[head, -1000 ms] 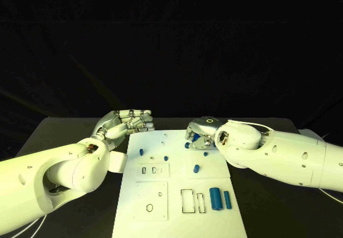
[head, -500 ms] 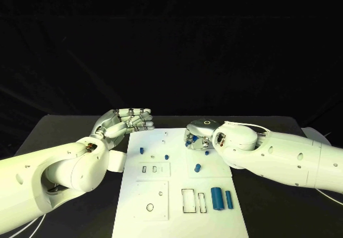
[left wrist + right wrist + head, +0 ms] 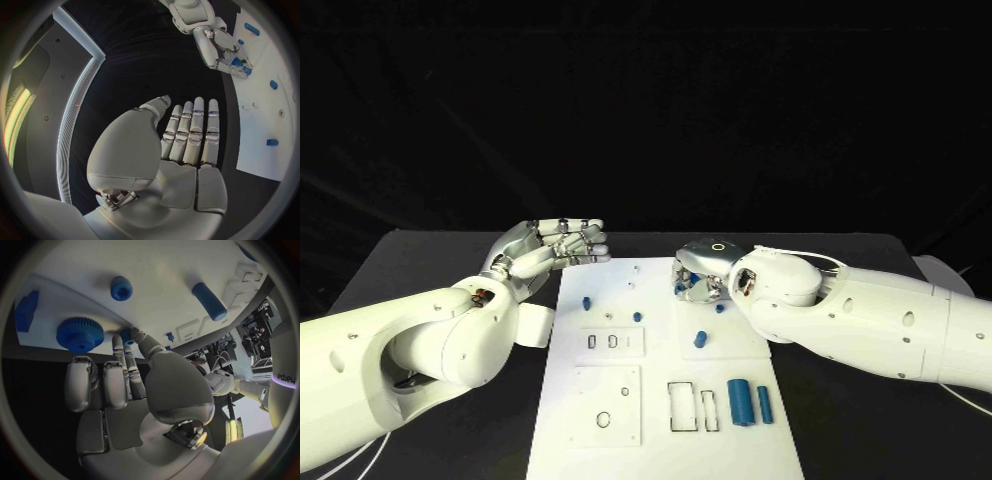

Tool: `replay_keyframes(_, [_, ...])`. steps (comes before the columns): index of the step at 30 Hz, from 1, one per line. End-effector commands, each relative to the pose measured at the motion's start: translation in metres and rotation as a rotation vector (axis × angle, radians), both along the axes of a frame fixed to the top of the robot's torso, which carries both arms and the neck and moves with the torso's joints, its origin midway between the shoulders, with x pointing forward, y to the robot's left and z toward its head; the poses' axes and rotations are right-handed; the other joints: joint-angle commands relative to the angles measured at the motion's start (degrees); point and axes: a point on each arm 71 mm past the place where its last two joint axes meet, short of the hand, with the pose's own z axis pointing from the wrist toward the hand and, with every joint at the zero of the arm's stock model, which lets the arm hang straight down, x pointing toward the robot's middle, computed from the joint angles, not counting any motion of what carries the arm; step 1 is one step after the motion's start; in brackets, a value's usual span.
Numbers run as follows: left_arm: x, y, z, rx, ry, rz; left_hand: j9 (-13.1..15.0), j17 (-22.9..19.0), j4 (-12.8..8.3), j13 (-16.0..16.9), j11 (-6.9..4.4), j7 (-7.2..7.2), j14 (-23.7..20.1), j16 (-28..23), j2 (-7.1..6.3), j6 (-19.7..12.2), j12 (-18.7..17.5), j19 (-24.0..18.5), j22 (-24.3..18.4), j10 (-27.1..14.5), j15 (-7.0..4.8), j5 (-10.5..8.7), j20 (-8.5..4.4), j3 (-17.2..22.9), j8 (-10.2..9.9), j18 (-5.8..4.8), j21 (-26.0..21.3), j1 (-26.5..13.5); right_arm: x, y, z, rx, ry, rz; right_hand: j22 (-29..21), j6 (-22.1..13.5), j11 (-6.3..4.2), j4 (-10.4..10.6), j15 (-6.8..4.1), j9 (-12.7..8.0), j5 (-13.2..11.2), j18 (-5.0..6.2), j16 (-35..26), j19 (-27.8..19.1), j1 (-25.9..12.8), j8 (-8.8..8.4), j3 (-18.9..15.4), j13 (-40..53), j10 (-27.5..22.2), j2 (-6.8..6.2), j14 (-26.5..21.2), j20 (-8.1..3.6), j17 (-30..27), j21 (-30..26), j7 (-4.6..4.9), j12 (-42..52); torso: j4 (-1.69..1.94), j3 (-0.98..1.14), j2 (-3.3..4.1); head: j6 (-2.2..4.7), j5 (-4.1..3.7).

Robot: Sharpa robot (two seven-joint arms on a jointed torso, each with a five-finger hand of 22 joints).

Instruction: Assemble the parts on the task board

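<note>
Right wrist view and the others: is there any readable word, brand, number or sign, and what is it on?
"arpa", seen upside down and cut off at its start: dark lettering on the white arm at the edge of the right wrist view.
Task board: outlines of slots, no lettering that I can read.
Blue parts and both hands: no text visible.

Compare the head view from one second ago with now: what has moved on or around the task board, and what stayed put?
The right hand edged slightly to the left; whether it grips a part is unclear. The left hand, the task board and its blue parts stayed put.
</note>
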Motion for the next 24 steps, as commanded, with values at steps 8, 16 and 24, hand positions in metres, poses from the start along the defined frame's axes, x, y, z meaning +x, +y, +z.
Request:
replay_keyframes(8, [0.002, 0.003, 0.002, -0.006, -0.009, -0.009, -0.08, 0.09, -0.01, -0.05, 0.37, 0.53, -0.12, -0.43, 0.08, -0.03, -0.50, -0.19, -0.14, 0.17, 0.18, -0.14, 0.11, 0.39, -0.32, 0.66, -0.21, -0.23, -0.007, 0.010, 0.015, 0.094, -0.106, 0.028, 0.54, 1.26, -1.21, -0.20, -0.31, 1.57, 0.57, -0.63, 0.58, 0.41, 2.11, 0.22, 1.05, 0.80, 1.45, 0.74, 2.82, -0.32, 0.35, 0.60, -1.07, 0.00, 0.07, -0.04, 0.47, 0.86, 0.40])
replay_keyframes(16, [0.009, 0.012, 0.004, -0.004, -0.017, 0.014, -0.08, 0.11, -0.11, -0.05, 0.39, 0.53, -0.16, -0.54, 0.13, -0.05, -0.66, -0.25, -0.18, 0.15, 0.20, -0.13, 0.12, 0.55, -0.43, 0.65, -0.25, -0.08, 0.000, 0.022, 0.022, 0.127, -0.150, 0.029, 0.53, 0.97, -1.08, -0.13, -0.19, 1.84, 0.41, -0.61, 0.76, 0.24, 1.87, 0.11, 1.57, 0.87, 1.09, 0.30, 2.81, -0.30, 0.49, 0.60, -0.94, -0.28, 0.26, -0.07, 0.69, 1.15, 0.59])
replay_keyframes(24, [0.010, 0.014, 0.006, -0.006, -0.022, 0.018, -0.08, 0.11, -0.15, -0.05, 0.42, 0.55, -0.24, -0.66, 0.14, -0.07, -0.81, -0.31, -0.22, 0.11, 0.23, -0.14, 0.15, 0.64, -0.53, 0.64, -0.30, -0.02, 0.009, 0.040, 0.028, 0.164, -0.196, 0.039, 0.83, 0.83, -1.00, -0.09, -0.14, 1.96, 0.36, -0.66, 0.96, 0.33, 1.82, 0.06, 1.87, 0.90, 0.93, 0.19, 2.86, -0.26, 0.78, 0.78, -0.90, -0.40, 0.18, -0.07, 0.81, 1.47, 0.47])
